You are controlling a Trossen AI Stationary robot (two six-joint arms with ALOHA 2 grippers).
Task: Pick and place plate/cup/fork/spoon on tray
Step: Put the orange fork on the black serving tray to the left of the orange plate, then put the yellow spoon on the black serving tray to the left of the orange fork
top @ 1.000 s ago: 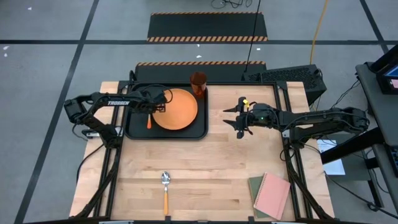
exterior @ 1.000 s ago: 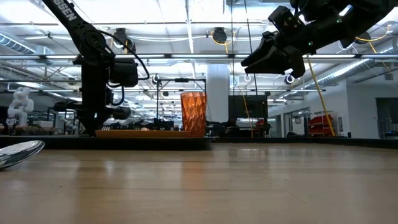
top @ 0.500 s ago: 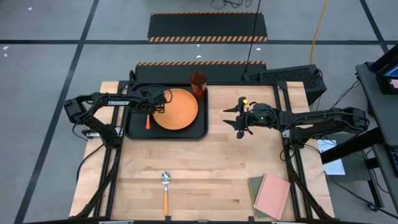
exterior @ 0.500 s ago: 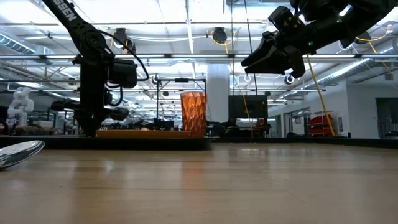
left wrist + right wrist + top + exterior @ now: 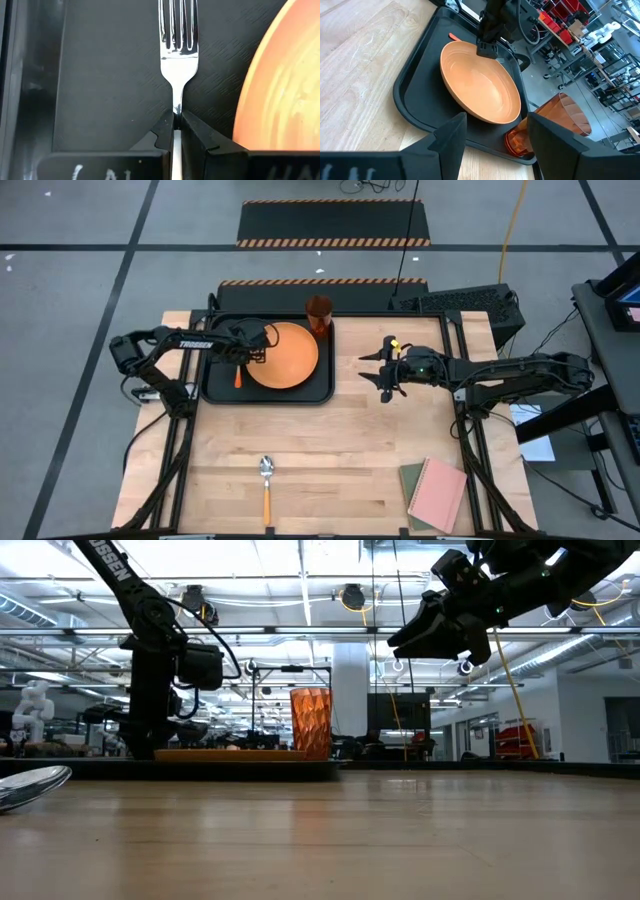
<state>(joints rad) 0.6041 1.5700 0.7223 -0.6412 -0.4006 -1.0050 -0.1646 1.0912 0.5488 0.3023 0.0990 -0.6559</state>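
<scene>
black tray [image 5: 212,385] at far left of bench [image 5: 330,450], plate [image 5: 285,355] inside, cup [image 5: 319,311] at far right corner. left gripper [image 5: 176,131] pinching fork [image 5: 178,37] low over tray floor left of plate, likely for release. right gripper [image 5: 490,132] spread, idle. spoon [image 5: 266,485] near edge, unplaced.

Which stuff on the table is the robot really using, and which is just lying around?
For the job:
- tray
- plate on the tray
- cup at the tray's far corner
- fork, pinched by the left gripper over the tray
- spoon, lying on the table

Just lying about:
- pink notebook
- green notebook under it
</scene>
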